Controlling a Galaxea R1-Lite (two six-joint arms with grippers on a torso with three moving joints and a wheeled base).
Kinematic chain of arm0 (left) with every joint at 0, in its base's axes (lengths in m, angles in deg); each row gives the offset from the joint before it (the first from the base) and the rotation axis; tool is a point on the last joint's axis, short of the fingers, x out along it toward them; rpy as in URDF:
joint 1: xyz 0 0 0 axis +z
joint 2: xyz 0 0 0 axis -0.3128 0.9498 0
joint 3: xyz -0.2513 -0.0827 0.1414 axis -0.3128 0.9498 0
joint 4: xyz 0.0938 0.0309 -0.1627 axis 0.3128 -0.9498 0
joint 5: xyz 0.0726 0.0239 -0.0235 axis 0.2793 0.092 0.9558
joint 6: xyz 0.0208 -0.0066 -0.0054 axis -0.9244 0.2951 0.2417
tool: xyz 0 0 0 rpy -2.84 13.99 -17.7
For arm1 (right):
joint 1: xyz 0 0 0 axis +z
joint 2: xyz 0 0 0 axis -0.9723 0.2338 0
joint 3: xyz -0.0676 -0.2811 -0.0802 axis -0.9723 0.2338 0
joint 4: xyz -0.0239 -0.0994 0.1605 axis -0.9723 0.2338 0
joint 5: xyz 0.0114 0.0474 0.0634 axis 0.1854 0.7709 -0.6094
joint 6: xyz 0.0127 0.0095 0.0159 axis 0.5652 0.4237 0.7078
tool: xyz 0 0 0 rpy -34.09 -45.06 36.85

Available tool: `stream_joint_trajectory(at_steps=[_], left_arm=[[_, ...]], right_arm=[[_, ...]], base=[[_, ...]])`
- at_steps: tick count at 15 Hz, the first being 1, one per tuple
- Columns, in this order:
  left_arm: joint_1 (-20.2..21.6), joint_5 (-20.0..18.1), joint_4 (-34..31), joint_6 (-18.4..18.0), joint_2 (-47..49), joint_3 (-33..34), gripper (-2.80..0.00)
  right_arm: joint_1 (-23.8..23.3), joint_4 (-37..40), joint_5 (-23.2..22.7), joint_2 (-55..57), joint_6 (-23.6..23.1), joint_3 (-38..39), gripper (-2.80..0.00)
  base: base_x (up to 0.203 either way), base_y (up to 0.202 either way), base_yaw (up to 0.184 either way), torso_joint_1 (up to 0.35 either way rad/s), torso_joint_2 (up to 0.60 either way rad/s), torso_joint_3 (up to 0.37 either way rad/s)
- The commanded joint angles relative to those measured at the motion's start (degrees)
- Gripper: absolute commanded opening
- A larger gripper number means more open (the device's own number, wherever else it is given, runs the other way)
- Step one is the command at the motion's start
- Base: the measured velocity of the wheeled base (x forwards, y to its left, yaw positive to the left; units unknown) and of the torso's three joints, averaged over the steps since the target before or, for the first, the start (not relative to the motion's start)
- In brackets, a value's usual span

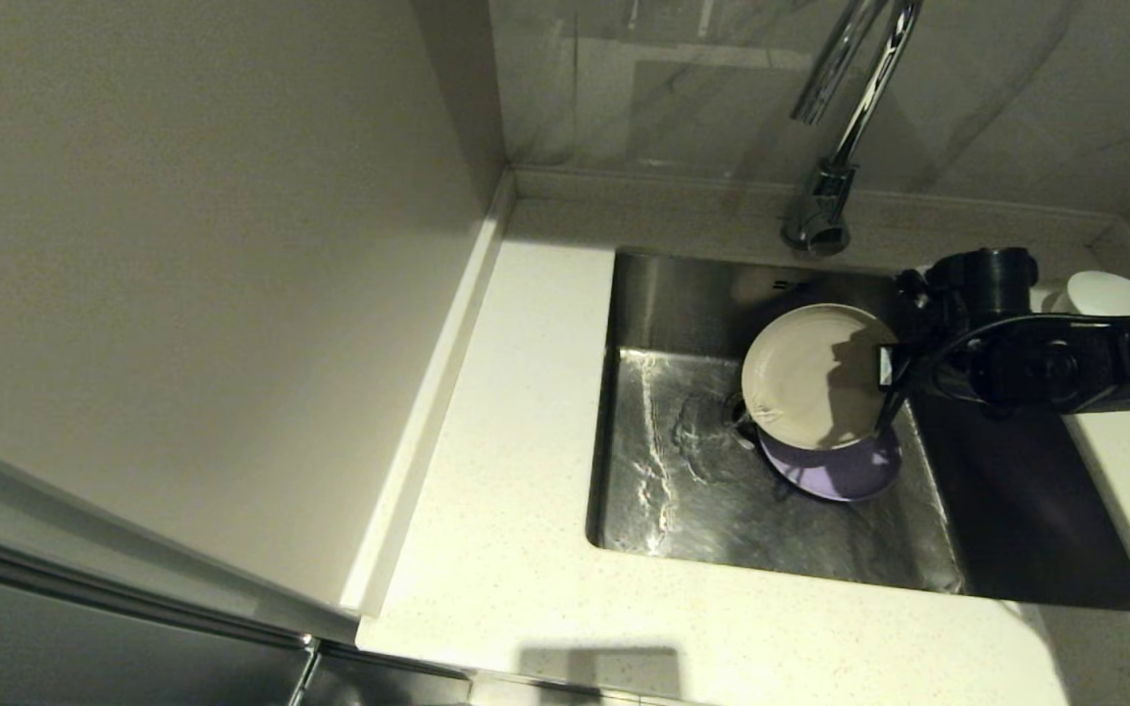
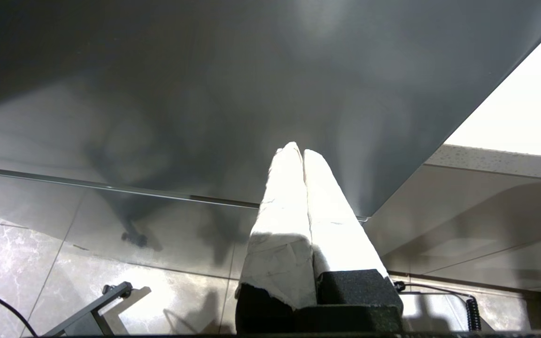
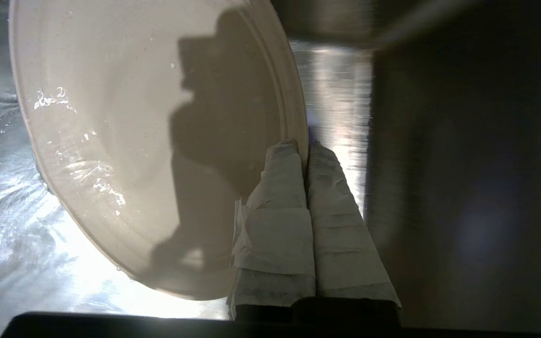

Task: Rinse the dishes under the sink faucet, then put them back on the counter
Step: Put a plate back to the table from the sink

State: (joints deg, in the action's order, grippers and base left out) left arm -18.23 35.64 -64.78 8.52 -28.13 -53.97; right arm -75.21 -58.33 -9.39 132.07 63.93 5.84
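- the counter [image 1: 506, 510] wraps around the sink on the near, left and far sides, pale and speckled, with a low raised lip at the back; a big plain wall panel [image 1: 182, 245] closes off the robot's left
- the sink [image 1: 683, 490] is a deep steel rectangle, long axis running left to right; its floor is wet and streaky on the left half, the right half sits in dark shadow under the arm
- the faucet [image 1: 835, 137] stands behind the sink's back edge, neck rising tall, spout curving back over the basin
- the right gripper [image 3: 306, 149] reaches in from the right, fingers pinched together on the rim of the beige plate [image 1: 815, 376]; plate is held up inside the sink, tilted, face toward the left, water beads on it
- the purple plate [image 1: 840, 471] lies flat on the sink floor, half hidden under the beige one
- the white bowl [image 1: 1109, 292] sits on the counter at the far right corner, partly blocked by the arm
- the left gripper [image 2: 302, 152] is parked low beside a cabinet, fingers pressed together on nothing
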Motion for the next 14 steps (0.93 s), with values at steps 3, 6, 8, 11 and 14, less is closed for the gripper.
stream_joint_trajectory(at_steps=[3, 6, 8, 11, 14], left_arm=[[0.0, 0.0, 0.0, 0.1, -0.2, 0.0, -2.8], [0.0, 0.0, 0.0, 0.1, -0.2, 0.0, -2.8], [0.0, 0.0, 0.0, 0.1, -0.2, 0.0, -2.8], [0.0, 0.0, 0.0, 0.1, -0.2, 0.0, -2.8], [0.0, 0.0, 0.0, 0.1, -0.2, 0.0, -2.8]], right_arm=[[-4.1, -11.7, -0.5, -10.1, -4.0, 12.6, -2.8], [-9.3, -18.7, -3.4, -15.2, -5.2, 16.0, -2.8], [-12.9, -25.2, -4.8, -17.4, -7.0, 16.3, -2.8], [-16.9, -41.3, -9.8, -19.0, -12.2, 17.2, -2.8], [-19.2, -56.6, -11.3, -19.7, -13.1, 19.1, -2.8]], base=[[0.0, 0.0, 0.0, 0.0, 0.0, 0.0], [0.0, 0.0, 0.0, 0.0, 0.0, 0.0], [0.0, 0.0, 0.0, 0.0, 0.0, 0.0], [0.0, 0.0, 0.0, 0.0, 0.0, 0.0], [0.0, 0.0, 0.0, 0.0, 0.0, 0.0]])
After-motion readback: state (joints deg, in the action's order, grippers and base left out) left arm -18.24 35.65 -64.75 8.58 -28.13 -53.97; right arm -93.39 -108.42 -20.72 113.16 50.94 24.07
